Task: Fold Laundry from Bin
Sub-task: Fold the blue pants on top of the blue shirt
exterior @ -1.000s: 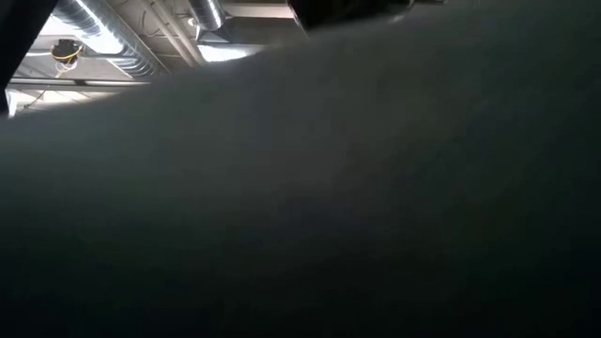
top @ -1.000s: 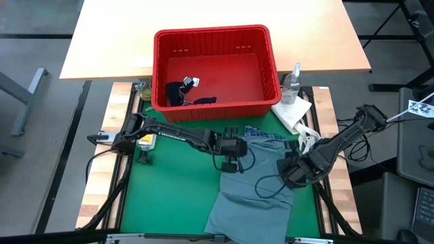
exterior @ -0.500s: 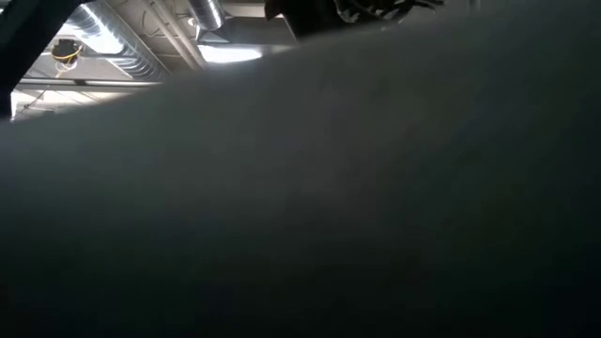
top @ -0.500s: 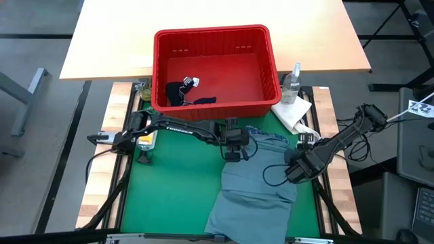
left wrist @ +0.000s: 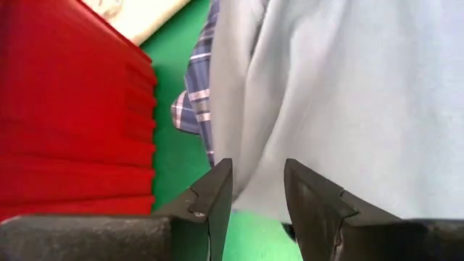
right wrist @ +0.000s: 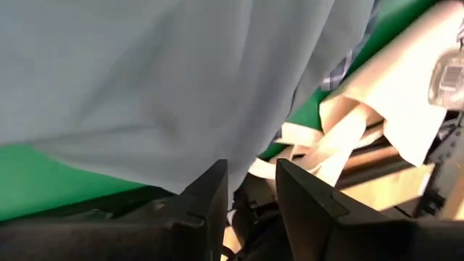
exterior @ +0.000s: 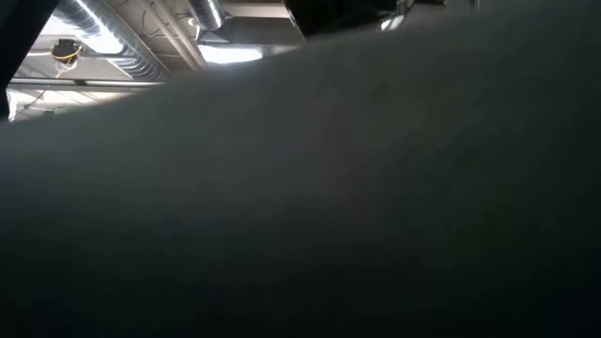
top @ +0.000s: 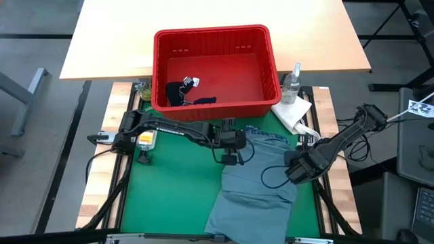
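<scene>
A large grey-blue garment lies spread on the green mat, and its near end reaches the table's near edge. A blue-white plaid shirt peeks out from under its far end. The red bin stands beyond it, with a dark navy garment on its floor. My left gripper hovers open at the grey-blue garment's far left edge, pointing down at a slant. At the garment's right edge, my right gripper is open with nothing between its fingers.
A white cloth bag lies crumpled at the mat's far right corner, with a clear bottle beside the bin. Dark grey cloth fills almost the whole low view. Bare green mat lies left of the garment.
My left gripper has gone a little toward the far edge, from over the grey-blue garment's far left part to its edge. My right gripper has turned at the wrist and tipped steeper, staying by the garment's right edge. Both have stayed open.
</scene>
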Robot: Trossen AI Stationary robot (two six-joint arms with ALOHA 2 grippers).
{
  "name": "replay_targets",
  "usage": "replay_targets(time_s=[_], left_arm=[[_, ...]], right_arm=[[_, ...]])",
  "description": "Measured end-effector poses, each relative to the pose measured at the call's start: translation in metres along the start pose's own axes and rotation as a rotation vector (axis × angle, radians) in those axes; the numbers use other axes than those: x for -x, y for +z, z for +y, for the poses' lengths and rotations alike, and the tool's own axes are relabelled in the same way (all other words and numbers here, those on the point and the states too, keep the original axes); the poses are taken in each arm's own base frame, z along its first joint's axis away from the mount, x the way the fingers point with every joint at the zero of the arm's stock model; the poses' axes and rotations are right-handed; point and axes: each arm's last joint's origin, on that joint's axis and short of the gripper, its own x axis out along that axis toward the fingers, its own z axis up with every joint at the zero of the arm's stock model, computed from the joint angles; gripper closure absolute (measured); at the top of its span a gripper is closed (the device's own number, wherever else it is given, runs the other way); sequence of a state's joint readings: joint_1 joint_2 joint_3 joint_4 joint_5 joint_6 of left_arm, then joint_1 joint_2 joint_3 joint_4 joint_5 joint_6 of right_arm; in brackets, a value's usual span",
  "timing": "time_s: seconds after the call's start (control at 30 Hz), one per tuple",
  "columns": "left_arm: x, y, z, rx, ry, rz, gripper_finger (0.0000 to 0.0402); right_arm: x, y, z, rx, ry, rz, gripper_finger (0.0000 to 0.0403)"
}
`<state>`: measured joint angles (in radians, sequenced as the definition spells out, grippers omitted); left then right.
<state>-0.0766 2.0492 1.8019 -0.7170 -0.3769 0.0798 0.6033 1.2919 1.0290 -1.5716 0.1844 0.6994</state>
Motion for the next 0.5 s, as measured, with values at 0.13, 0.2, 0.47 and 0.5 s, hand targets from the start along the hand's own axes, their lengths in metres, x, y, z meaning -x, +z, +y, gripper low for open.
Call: replay_targets(time_s=[0.13,0.2,0.47,0.5], left_arm=[[0.011,0.0,-0.003,0.01,-0.006,0.006,0.028],[0.017,-0.001,-0.01,-0.009,-0.023,0.008,0.028],[0.031,-0.001,-0.054,-0.034,-0.23,-0.011,0.028],[0.033,-0.001,-0.059,-0.044,-0.236,-0.013,0.028]], right_arm=[[0.015,0.003,0.003,-0.004,0.063,-0.06,0.0286],[0.022,0.004,0.008,-0.007,0.101,-0.111,0.0286],[0.034,0.001,0.058,-0.029,0.224,-0.433,0.0286],[0.034,0.001,0.066,-0.028,0.211,-0.477,0.0286]])
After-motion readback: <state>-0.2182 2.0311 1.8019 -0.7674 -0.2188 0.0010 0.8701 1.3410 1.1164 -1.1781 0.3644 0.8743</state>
